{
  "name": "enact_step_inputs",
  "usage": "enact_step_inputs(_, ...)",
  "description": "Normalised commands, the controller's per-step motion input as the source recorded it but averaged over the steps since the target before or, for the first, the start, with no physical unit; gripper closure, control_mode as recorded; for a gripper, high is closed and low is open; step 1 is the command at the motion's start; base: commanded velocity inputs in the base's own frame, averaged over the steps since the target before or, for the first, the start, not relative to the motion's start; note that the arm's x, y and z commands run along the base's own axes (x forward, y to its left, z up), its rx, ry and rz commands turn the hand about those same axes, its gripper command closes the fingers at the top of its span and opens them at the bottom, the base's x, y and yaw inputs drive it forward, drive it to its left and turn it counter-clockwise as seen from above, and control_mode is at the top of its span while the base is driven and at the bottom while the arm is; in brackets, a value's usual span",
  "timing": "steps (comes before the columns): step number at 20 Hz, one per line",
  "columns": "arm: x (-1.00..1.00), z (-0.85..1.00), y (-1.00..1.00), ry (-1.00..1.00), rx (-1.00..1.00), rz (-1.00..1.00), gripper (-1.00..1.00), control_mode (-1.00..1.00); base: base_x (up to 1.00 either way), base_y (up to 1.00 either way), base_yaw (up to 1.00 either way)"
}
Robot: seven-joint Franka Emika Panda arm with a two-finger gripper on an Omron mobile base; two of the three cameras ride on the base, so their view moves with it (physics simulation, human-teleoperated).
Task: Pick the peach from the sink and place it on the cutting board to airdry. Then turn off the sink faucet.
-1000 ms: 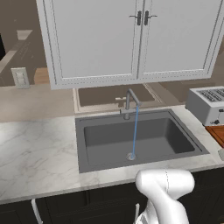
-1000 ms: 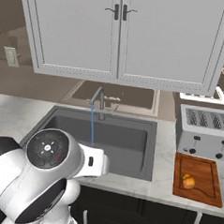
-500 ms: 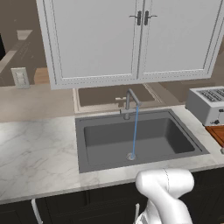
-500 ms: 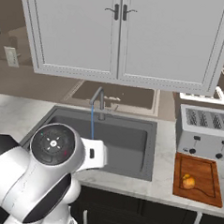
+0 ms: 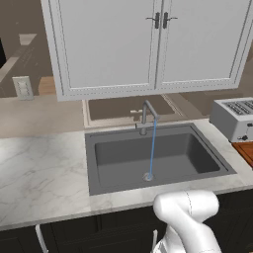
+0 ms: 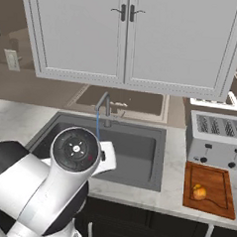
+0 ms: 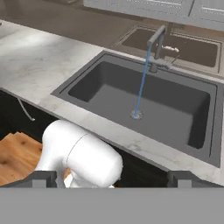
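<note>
The peach [image 6: 199, 192] rests on the reddish cutting board [image 6: 212, 196], right of the sink [image 6: 152, 165]; a corner of the board [image 5: 246, 151] also shows at the left base view's right edge. Water still streams from the sink faucet [image 5: 147, 116] [image 6: 105, 108] [image 7: 157, 43] down to the round drain [image 7: 136, 114] of the dark basin [image 5: 101, 163] [image 7: 87, 85], which has no fruit in it. My gripper [image 7: 113, 180] hangs open in front of the counter, well short of the faucet, its fingertips [image 7: 43, 179] spread wide with nothing between them.
A silver toaster [image 6: 216, 141] [image 5: 234, 118] stands behind the board. White wall cabinets [image 5: 153, 44] hang low over the faucet. Marble counter [image 5: 39, 168] stretches left of the sink. My arm's big elbow joint [image 6: 76, 150] rises in front of the sink.
My arm's elbow joint has swung up and to the right in the right base view. The peach stays on the board and the water keeps running.
</note>
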Motion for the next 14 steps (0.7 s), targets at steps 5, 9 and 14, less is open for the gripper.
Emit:
enact_step_inputs(5,0.03,0.0,0.08,-0.1,0.0,0.02,-1.0,-1.0,0.0,0.0,0.0)
enact_step_inputs(9,0.08,0.01,0.12,-0.09,0.01,-0.02,-1.0,-1.0,0.0,0.0,0.0)
enact_step_inputs(14,0.13,0.04,0.32,-0.08,0.0,-0.13,-1.0,-1.0,0.0,0.0,0.0)
